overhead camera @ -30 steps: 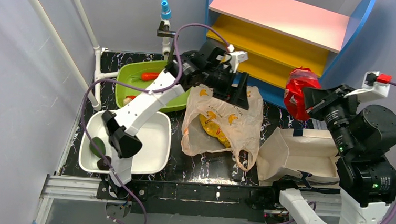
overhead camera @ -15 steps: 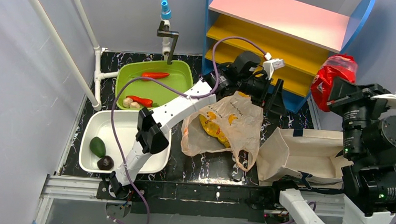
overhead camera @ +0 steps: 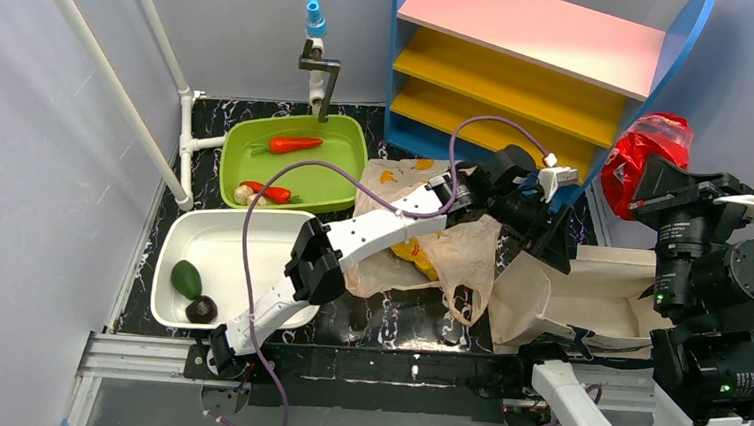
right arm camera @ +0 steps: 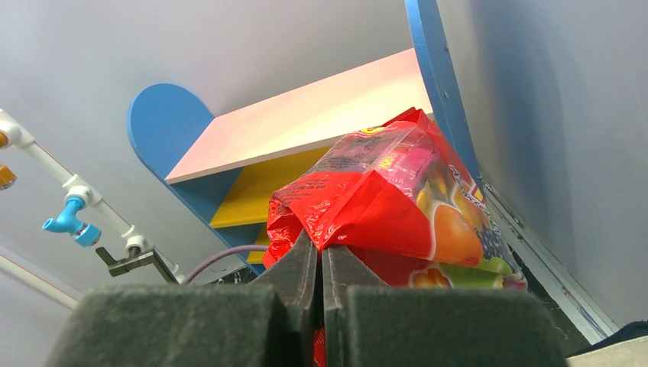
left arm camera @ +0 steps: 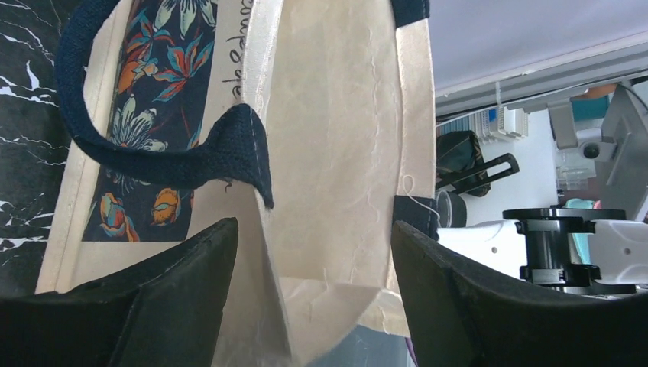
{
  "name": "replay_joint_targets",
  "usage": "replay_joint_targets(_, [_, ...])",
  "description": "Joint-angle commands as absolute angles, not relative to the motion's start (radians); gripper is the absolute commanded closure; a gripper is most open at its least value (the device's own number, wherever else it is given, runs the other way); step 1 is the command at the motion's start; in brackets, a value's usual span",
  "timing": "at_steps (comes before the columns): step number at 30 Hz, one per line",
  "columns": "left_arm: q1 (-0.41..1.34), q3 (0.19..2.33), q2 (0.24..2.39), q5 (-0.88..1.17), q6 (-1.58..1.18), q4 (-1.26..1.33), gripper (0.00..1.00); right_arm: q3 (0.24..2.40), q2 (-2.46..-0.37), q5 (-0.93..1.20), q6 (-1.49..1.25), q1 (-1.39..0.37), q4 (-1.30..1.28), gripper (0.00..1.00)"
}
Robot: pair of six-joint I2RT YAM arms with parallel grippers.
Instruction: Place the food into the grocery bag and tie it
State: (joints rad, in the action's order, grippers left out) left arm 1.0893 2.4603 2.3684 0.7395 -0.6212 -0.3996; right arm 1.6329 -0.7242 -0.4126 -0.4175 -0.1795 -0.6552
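Right pincer pinches a red packet aloft at upper right, ready for bagging; left pincer hangs spread over the tote.

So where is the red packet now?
The red packet is far right in the top view, pinched in the right tool, beside the blue shelf.
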Motion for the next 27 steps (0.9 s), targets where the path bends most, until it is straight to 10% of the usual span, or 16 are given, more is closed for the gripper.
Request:
replay_joint_targets(1, [1.106, 2.535, 2.383, 0.692, -0.571, -0.442, 0.29, 1.647, -0.693, -0.425, -0.405, -0.181, -0.508, 0.99])
replay_joint_targets(6, [1.107, 2.543, 2.396, 0.671, -0.552, -0.459, 0.46, 1.646, -0.682, -0.426, -0.402, -0.181, -0.52, 0.99])
replay_joint_targets(11, [1.116, 2.57, 2.412, 0.642, -0.532, -0.473, 1.0, 1.649, -0.68, -0.42, -0.399, -0.181, -0.524, 0.99])
replay_joint_targets(27, [1.05, 2.591, 2.342, 0.239, -0.552, -0.659, 1.0, 1.702, -0.665, -0.459, -0.415, -0.181, -0.634, 0.99])
